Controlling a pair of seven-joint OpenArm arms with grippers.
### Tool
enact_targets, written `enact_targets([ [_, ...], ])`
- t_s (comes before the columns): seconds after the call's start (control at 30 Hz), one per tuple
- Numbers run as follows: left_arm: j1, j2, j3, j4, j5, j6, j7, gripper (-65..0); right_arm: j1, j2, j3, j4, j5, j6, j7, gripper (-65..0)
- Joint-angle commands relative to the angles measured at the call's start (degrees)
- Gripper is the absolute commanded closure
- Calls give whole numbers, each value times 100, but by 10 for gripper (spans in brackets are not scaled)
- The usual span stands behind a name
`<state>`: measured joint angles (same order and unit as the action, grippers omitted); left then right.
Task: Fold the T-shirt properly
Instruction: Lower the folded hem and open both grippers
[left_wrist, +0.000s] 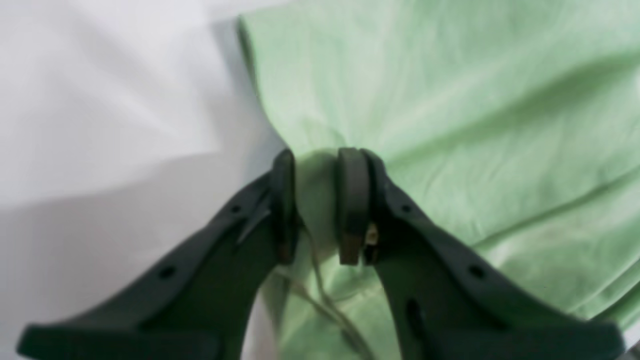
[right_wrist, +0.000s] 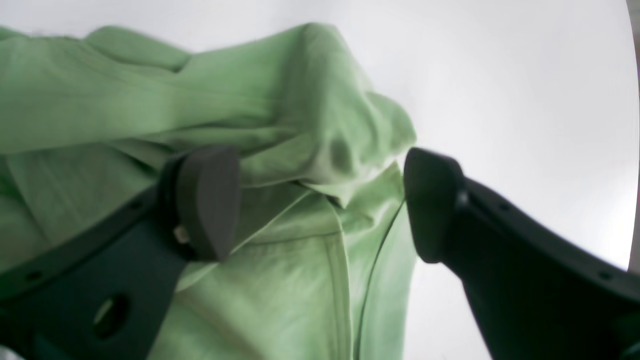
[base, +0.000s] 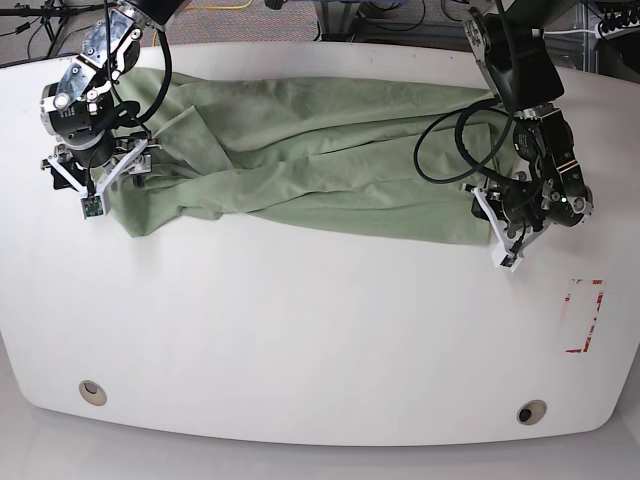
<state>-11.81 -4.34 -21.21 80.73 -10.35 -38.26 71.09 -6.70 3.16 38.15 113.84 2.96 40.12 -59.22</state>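
My left tool (left_wrist: 315, 205) pinches a bunched fold at the edge of the T-shirt (left_wrist: 450, 115), its pads nearly together on the cloth. My right tool (right_wrist: 320, 205) stands wide open astride the other end, gripping nothing. The T-shirt lies stretched and crumpled across the far side of the white table (base: 300, 340).

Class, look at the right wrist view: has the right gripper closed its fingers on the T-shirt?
No. The right gripper stands wide open, its two fingers apart with the T-shirt lying loose between them, pinched by neither.
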Motion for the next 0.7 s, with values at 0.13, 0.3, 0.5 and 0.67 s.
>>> enact_targets([
  [0.13,-19,-54,7,960,-51,-174,166,-110,147,58,5,84,34,-12,89,-482],
  [0.3,-19,-98,200,1092,-51,-174,421,-110,147,58,5,84,34,-12,89,-482],
  [0.5,-1,-239,341,1083,-51,-174,465,-110,156,58,-4,84,34,-12,89,-482],
  [0.67,-1,-247,332,1048,-42,-174,447,-117,208,58,-4,75,34,-12,89,-482],
])
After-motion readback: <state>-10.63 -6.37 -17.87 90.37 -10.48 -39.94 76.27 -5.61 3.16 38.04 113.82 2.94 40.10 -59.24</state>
